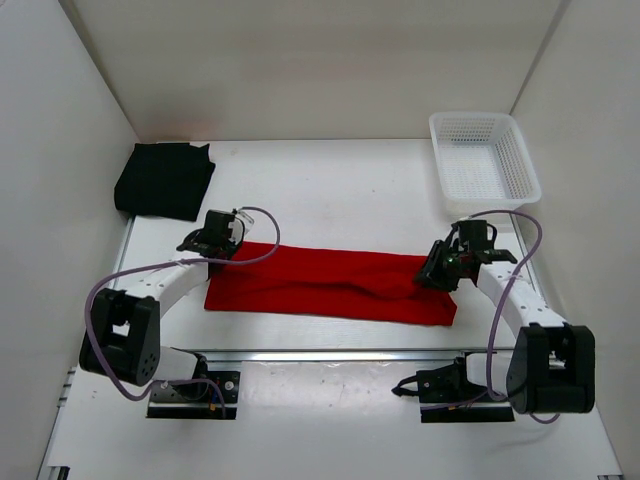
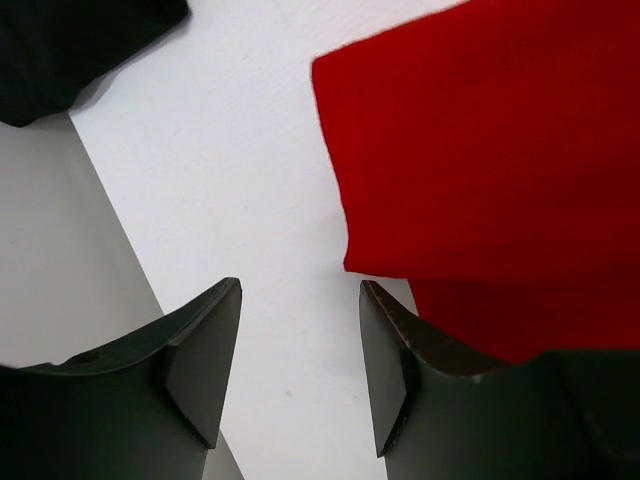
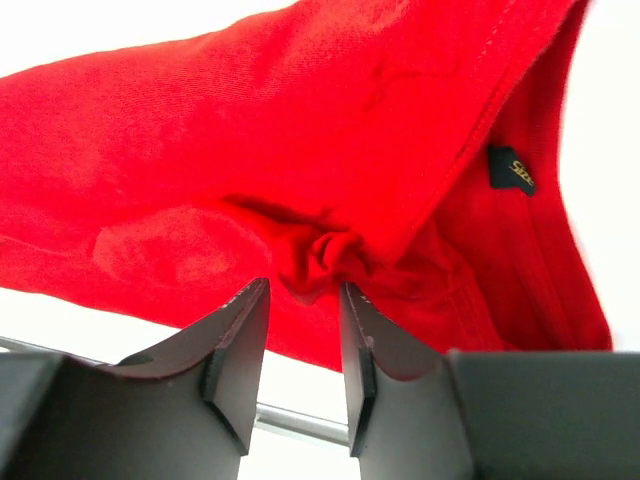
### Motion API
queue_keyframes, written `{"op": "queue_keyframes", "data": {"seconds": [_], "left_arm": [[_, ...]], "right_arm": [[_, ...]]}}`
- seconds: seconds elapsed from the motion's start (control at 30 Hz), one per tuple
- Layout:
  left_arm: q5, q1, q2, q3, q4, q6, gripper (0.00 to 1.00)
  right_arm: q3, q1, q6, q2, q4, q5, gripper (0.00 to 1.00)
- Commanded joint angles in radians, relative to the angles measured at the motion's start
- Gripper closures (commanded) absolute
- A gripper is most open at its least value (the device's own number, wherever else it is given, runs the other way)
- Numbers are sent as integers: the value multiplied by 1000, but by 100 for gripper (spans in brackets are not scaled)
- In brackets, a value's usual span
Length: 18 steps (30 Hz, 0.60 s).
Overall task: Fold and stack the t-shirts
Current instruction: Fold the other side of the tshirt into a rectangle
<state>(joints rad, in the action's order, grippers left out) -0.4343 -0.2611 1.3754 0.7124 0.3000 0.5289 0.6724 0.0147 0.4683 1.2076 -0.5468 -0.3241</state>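
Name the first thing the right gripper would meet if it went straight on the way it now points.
The red t-shirt: a bunched pucker of its cloth sits just ahead of the right gripper. It seems nearly touching, though depth is hard to judge.

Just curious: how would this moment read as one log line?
red t-shirt: folded strip | left gripper: open, empty, beside its end | right gripper: open, cloth bunched at tips | black t-shirt: folded, far-left
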Motion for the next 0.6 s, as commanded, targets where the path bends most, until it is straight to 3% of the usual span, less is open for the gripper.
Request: {"op": "queue_keyframes", "data": {"seconds": [0.0, 0.13, 0.33, 0.47, 0.57], "left_arm": [[-5, 2, -51, 83, 85, -59, 39], [81, -13, -38, 195, 163, -128, 38], [287, -76, -7, 308, 249, -196, 36], [440, -144, 11, 326, 264, -199, 38], [519, -258, 11, 344, 216, -137, 39]], "right_arm": [[-19, -13, 4, -66, -10, -12, 68], [-33, -58, 7, -102, -9, 0, 64], [-79, -56, 15, -83, 86, -42, 50], [-53, -21, 43, -53, 142, -32, 50], [-22, -34, 49, -25, 119, -4, 50]]}}
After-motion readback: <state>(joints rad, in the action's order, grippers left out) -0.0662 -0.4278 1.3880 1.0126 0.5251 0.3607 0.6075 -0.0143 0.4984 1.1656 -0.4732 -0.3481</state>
